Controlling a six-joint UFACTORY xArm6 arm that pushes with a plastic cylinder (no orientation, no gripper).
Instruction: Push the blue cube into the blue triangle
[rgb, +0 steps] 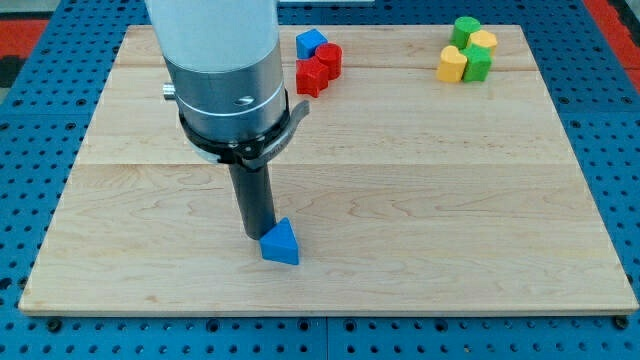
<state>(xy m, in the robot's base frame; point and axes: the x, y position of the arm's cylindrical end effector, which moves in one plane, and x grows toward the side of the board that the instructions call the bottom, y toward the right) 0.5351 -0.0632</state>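
Wooden board (420, 200) was seen on blue pegboard; my tip (258, 236), a plain rod gripping nothing, touched the blue triangle (281, 243), while the blue cube (311, 43) lay well apart toward the view's top.

1. The arm (215, 60) is cut off by the view's top edge; only its lower housing and the rod (254, 200) are seen.
2. My tip (256, 236) is partly masked by the blue triangle (281, 243), which lies just in front at its right; whether the two touch cannot be told.
3. The blue cube (311, 44) is partly covered by the red blocks (319, 68) pressed against it.
4. The board (400, 200) behind the arm is hidden along its top-left stretch.
5. The green blocks (470, 45) and yellow blocks (466, 55) are bunched; their shapes are too small to be made out.
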